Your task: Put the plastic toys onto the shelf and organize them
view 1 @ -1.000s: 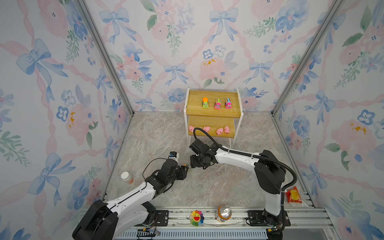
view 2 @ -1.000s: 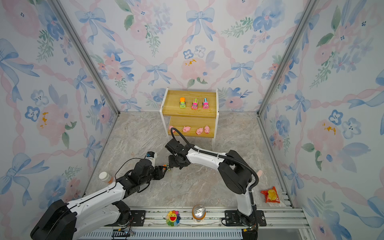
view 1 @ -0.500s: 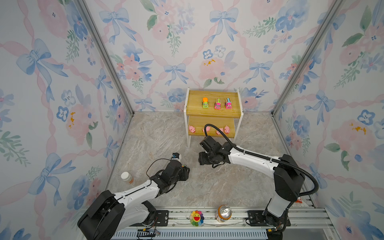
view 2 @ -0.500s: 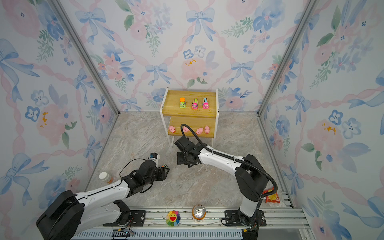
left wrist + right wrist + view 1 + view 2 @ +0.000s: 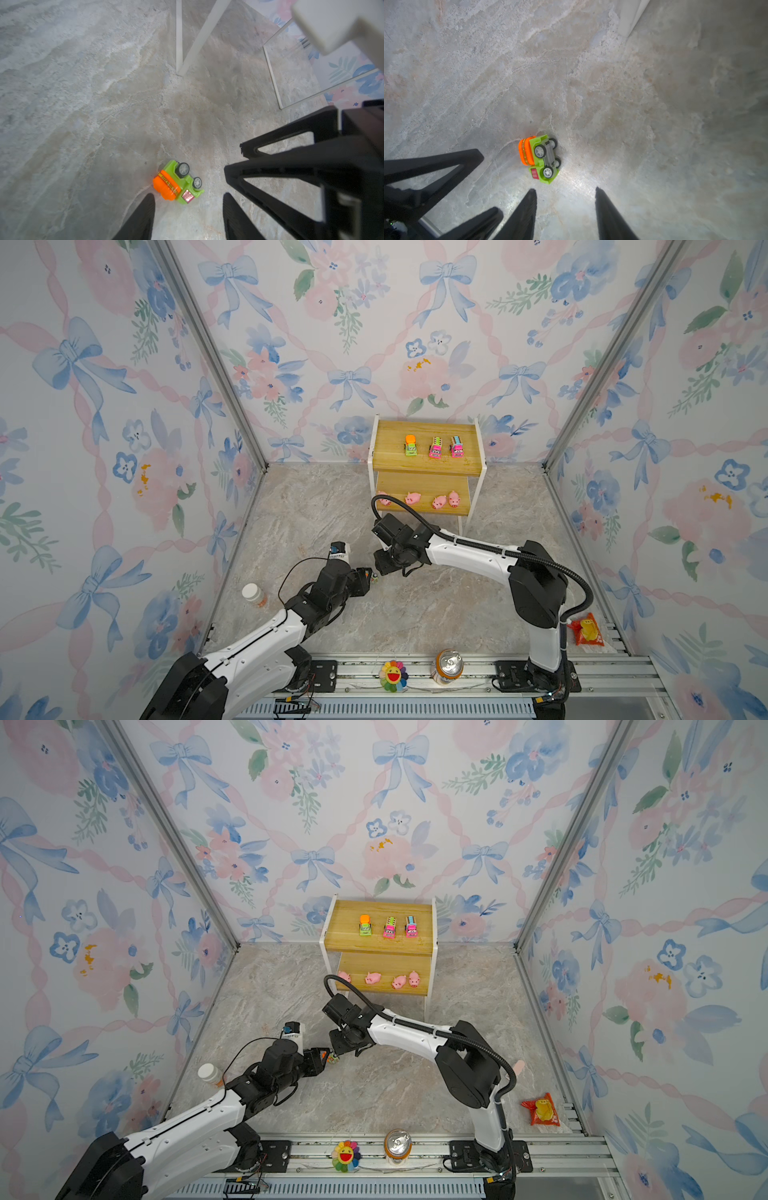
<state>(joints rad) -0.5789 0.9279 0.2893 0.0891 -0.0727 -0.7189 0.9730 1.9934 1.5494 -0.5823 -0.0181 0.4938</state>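
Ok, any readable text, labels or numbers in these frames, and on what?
No text can be read.
green truck: dark marks on the yellow stripe of its orange drum, too blurred to read.
red snack packet: print too small.
can: label not legible.
bottle: label too small.

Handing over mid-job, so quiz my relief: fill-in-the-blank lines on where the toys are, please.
The shelf holds ___ trucks on its top board.
Its lower board holds ___ pigs.
The green truck on the floor lies on its ___.
The left gripper and right gripper are both ___.
Missing: three; four; side; open.
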